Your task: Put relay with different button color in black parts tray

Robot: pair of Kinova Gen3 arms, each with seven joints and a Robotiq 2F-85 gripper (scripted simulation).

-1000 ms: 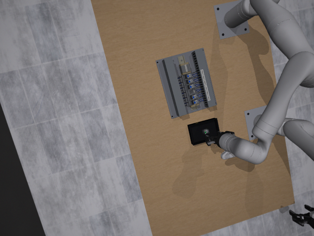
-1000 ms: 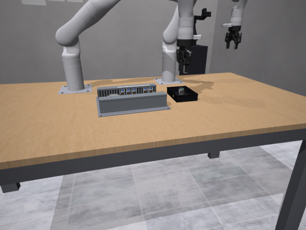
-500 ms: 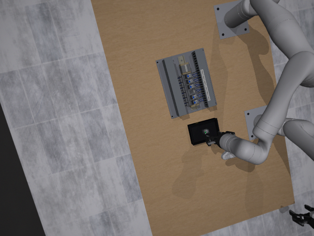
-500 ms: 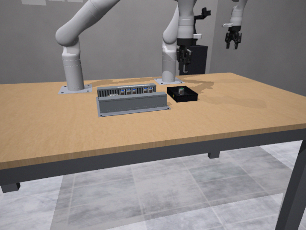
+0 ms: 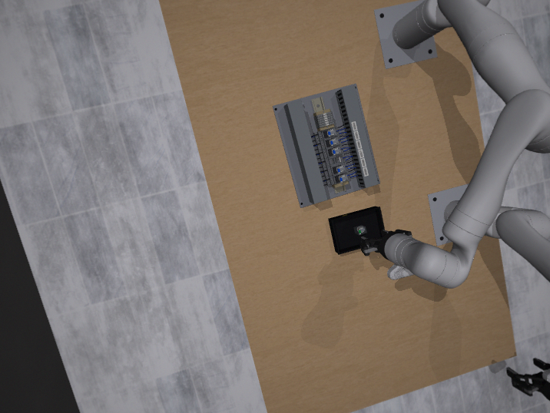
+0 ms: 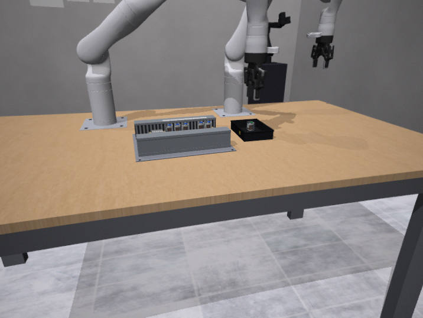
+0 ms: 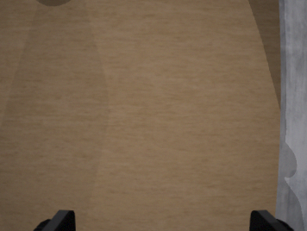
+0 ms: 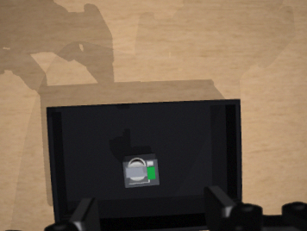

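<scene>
Green-button relay (image 5: 360,229) (image 6: 250,125) (image 8: 141,171) stands in the black parts tray (image 5: 334,236) (image 6: 258,137) (image 8: 143,104), below the nearer right end effector (image 5: 374,242) (image 6: 257,95) (image 8: 152,210), which hangs partly open, holding nothing; withdrawal upward, clear of the walls, looks next.

The black two-fingered right gripper (image 5: 368,243) (image 6: 253,97) (image 8: 152,210) points down, fingers partly open; the matching left gripper (image 5: 525,368) (image 6: 320,65) (image 7: 162,215) hangs wide open near a worktop corner.

A wooden table (image 5: 284,284) (image 6: 102,181) (image 7: 181,108) (image 8: 267,142) — on it, the relay panel (image 5: 293,155) (image 6: 184,143), black parts tray (image 5: 334,235) (image 6: 258,135) (image 8: 144,103) and two arm base plates (image 5: 386,61) (image 6: 85,126).
</scene>
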